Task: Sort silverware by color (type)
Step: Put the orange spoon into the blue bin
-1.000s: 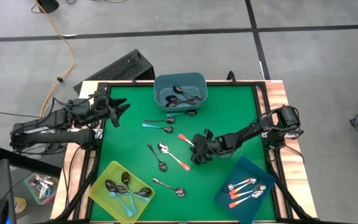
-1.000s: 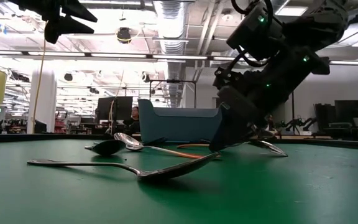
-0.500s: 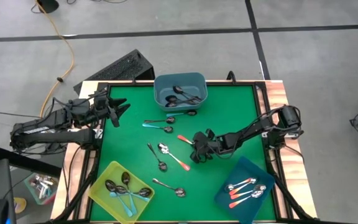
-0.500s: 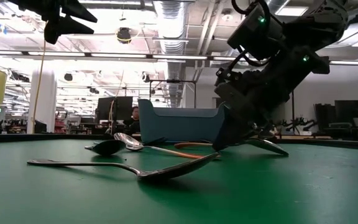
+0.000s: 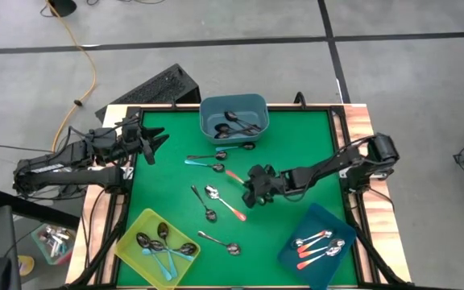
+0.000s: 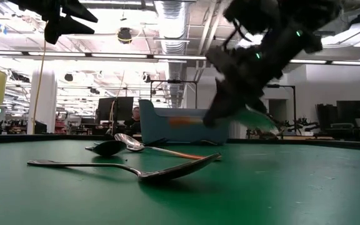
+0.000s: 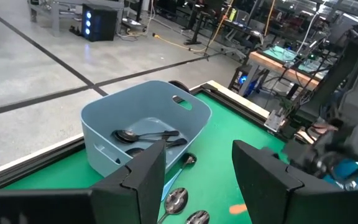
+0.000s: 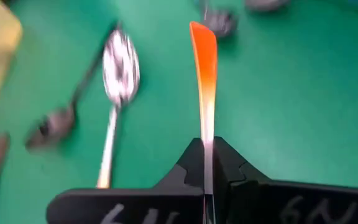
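My right gripper [image 5: 250, 182] hangs over the middle of the green table [image 5: 296, 137], shut on an orange-handled spoon [image 5: 234, 175] that is lifted off the mat. My left gripper [image 5: 156, 143] waits open, high over the table's left edge. Loose silverware lies on the mat: two teal-handled spoons [image 5: 204, 164], another orange-handled spoon [image 5: 225, 203], and dark spoons [image 5: 203, 203] [image 5: 220, 242] [image 5: 208, 155]. In the left wrist view the open left gripper [image 7: 197, 168] looks toward the grey-blue bin [image 7: 145, 124]. My right gripper pinches the orange-handled spoon between its two fingers at the pale metal stretch of the handle [image 8: 207, 144]. The orange free end [image 8: 204, 56] sticks out past the fingertips. The fingers slant down from the table's right and lie along the spoon, which is clear of the mat.
A grey-blue bin [image 5: 234, 117] with dark spoons stands at the far edge. A yellow bin [image 5: 158, 247] with teal and dark spoons sits near left. A dark blue bin [image 5: 319, 246] with orange-handled spoons sits near right. A raised rim frames the table.
My right gripper was down at the mat over the orange-handled spoon. It has since risen and rolled, carrying the spoon up off the table and a little toward the far edge. The other spoons have stayed put.
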Robot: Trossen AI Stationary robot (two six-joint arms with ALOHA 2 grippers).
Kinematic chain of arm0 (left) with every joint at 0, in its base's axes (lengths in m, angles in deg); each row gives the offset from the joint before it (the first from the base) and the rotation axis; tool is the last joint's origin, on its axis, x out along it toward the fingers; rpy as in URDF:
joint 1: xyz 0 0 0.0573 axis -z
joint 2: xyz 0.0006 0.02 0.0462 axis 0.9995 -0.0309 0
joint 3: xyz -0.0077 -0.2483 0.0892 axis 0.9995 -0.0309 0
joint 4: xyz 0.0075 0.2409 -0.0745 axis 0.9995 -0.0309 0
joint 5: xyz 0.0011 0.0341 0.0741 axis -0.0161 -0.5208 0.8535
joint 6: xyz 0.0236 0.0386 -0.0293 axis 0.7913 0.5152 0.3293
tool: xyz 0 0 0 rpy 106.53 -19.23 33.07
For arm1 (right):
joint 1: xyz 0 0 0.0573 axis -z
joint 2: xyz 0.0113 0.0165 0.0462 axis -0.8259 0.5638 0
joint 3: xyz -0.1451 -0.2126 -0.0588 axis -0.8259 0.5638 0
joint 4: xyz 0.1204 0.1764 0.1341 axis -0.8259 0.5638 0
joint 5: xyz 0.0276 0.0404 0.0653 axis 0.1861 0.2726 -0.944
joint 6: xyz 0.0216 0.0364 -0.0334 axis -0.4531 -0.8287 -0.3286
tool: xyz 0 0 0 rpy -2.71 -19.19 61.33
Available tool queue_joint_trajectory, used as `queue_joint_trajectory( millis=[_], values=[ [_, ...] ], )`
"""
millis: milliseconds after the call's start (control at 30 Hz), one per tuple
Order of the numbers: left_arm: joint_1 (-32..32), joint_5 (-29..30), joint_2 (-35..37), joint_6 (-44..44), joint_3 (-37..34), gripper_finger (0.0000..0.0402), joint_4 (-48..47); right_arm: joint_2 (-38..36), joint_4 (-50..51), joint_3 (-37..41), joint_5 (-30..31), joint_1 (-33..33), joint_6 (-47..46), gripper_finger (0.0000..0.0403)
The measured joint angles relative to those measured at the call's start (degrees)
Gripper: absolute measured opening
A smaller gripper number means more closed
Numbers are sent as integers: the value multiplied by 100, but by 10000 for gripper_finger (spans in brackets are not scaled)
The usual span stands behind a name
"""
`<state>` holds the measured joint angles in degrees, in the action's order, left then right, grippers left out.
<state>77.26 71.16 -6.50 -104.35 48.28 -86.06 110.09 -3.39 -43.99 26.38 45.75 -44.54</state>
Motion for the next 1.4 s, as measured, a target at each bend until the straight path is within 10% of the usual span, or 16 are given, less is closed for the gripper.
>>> queue_joint_trajectory(
  millis=[700,1167,1400],
  values=[
    [1,-50,2,-13,0,170,-165,-3528,825,-88,315,-1385,1038,7],
    [-1,-50,0,-11,0,170,-308,-3878,2776,-92,185,-3357,-1437,7],
    [-1,-47,0,-9,0,170,-449,-3647,3409,-90,-994,-3716,-2576,8]
  ],
)
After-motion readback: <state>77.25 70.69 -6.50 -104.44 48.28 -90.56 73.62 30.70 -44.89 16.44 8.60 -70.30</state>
